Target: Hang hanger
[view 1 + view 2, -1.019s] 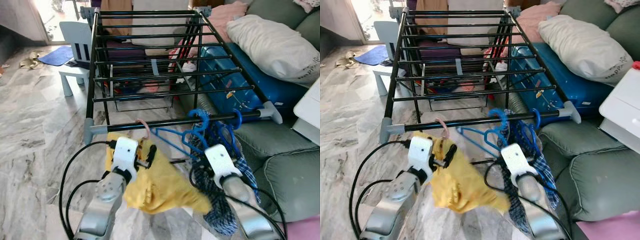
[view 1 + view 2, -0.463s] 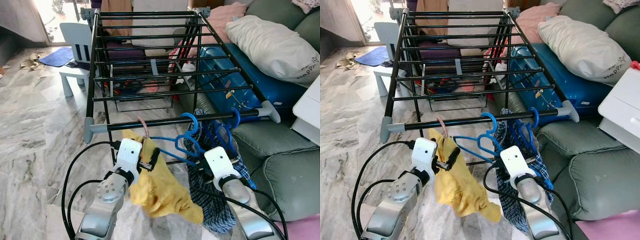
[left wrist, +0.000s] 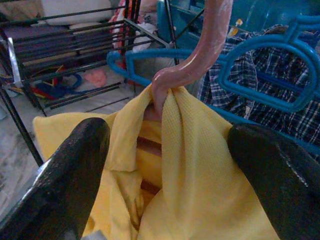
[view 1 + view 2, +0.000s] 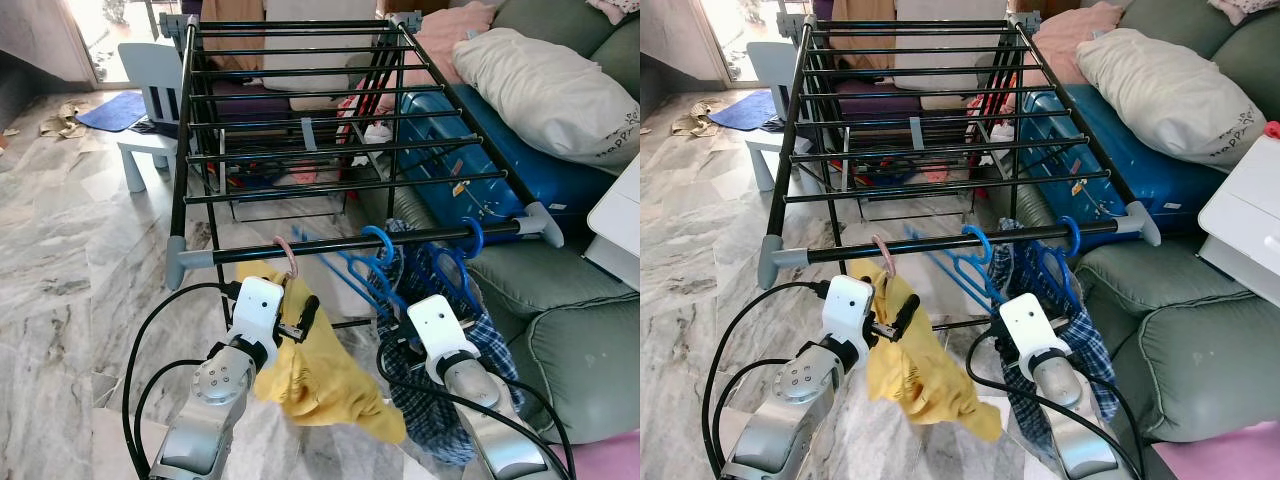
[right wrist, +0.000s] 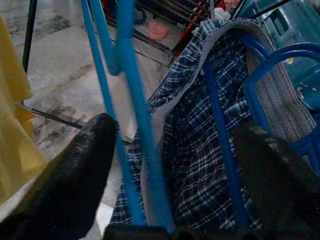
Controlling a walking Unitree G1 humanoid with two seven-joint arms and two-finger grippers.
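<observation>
At frame centre, our left gripper (image 3: pixel 165 150) jaws gape around the yellow garment (image 4: pixel 320 375) on the pink hanger (image 4: pixel 287 256); right gripper (image 5: pixel 170 165) jaws gape around the blue hanger (image 4: pixel 372 270).

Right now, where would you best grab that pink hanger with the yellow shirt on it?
Probably at the neck of the pink hanger, just below the hook, where it emerges from the yellow shirt. The cloth hides the shoulders, so only that stem is bare. Come from the near side of the drying rack's front bar, as the left gripper does, with its fingers either side.
</observation>
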